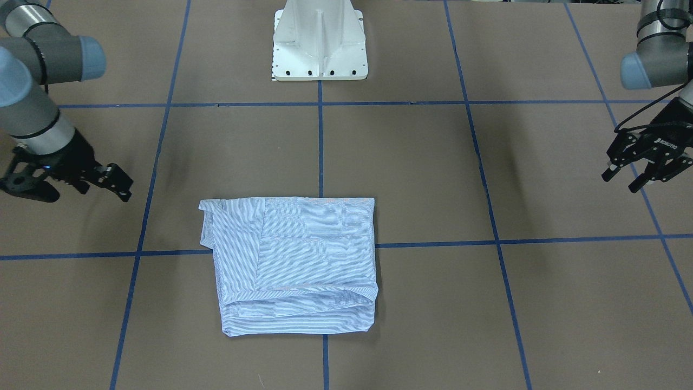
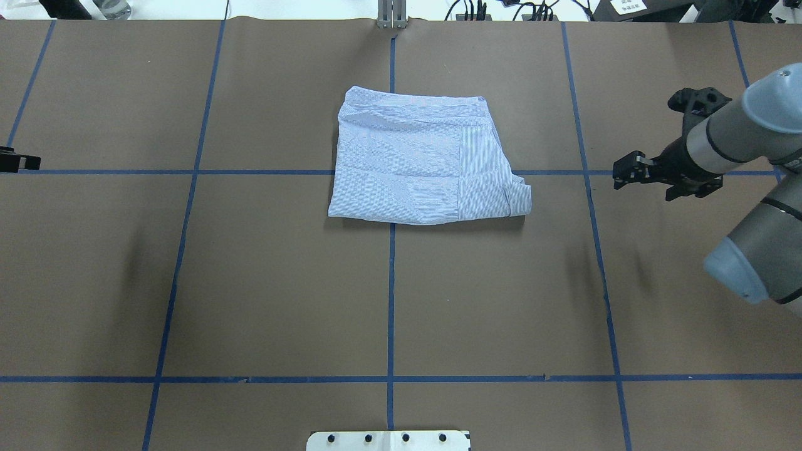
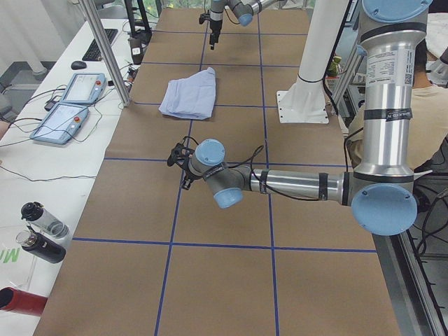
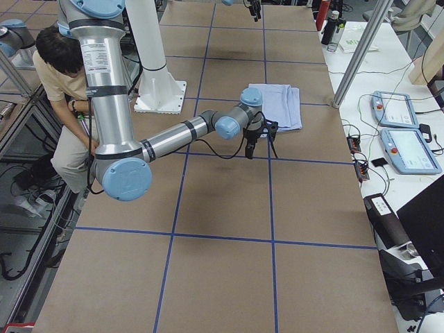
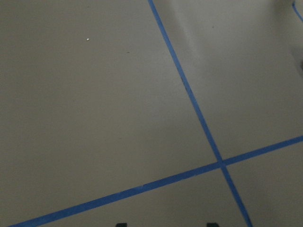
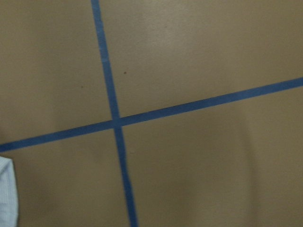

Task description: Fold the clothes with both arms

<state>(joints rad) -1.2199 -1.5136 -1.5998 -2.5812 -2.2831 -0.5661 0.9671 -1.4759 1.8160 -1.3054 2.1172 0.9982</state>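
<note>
The light blue striped shirt (image 1: 292, 265) lies folded into a flat rectangle near the middle of the table (image 2: 420, 163), with neither gripper touching it. My left gripper (image 1: 647, 169) hangs open above the brown table, well off to the shirt's side. Its wrist view shows only bare table and two spread fingertips (image 5: 120, 224) at the bottom edge. My right gripper (image 2: 623, 174) hovers open on the other side of the shirt, a short way from its edge. A corner of the shirt (image 6: 5, 194) shows in the right wrist view.
Blue tape lines (image 2: 391, 282) grid the brown table. The white pedestal base (image 1: 319, 49) stands at the robot's side. Two teach pendants (image 3: 66, 105) and bottles (image 3: 38, 231) lie on a side bench. A person (image 4: 59, 83) sits behind the robot.
</note>
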